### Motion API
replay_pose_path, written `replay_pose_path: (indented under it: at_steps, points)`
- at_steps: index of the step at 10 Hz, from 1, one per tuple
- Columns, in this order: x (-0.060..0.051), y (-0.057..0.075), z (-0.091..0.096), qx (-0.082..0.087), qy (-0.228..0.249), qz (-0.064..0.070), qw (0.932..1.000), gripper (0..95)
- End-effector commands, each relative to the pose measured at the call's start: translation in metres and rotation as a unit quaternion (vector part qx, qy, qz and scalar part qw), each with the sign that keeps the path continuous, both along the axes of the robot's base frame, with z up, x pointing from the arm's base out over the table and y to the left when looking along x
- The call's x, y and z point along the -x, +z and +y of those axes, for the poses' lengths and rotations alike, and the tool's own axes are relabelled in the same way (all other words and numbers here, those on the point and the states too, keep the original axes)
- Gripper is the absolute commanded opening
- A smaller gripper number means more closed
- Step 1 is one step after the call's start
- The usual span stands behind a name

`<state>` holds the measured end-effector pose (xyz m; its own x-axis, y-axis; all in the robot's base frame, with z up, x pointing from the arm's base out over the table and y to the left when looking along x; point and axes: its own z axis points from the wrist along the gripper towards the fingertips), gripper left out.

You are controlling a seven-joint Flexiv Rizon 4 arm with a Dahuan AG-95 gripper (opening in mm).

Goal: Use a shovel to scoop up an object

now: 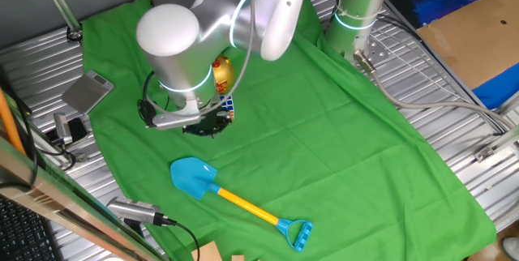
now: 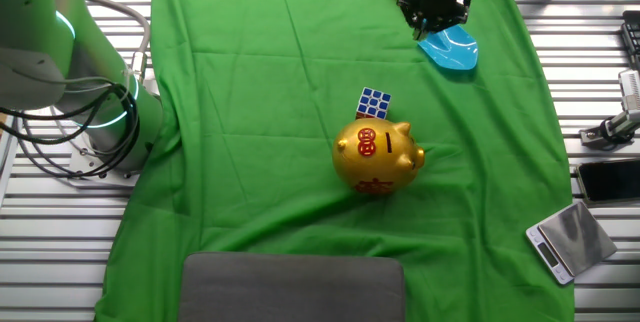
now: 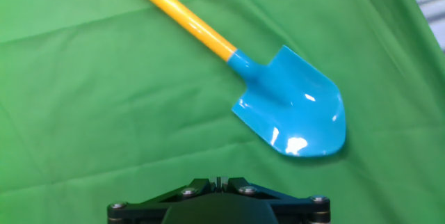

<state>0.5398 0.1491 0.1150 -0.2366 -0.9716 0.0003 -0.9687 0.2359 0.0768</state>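
Though flat on cloth [image 1: 340, 147] — shovel [image 1: 235, 200], blade toward the cube [image 2: 374, 103].

No readable text, only red piggy-bank [image 2: 378, 158] marks

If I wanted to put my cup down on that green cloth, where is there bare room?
The widest bare stretch of the green cloth lies right of the shovel, toward the arm's base. It is crowded where the cube sits close beside the piggy bank, and around the gripper above the shovel's blade.
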Motion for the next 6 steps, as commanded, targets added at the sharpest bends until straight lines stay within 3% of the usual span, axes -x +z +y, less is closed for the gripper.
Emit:
replay_pose_path:
  at_steps: [1,6]
  points:
    - [-0.001,-0.006,0.015,-0.021,0.005,-0.001,0.9998,19.0]
    - [0.002,-0.020,0.057,-0.025,-0.015,-0.008,0.9995,19.0]
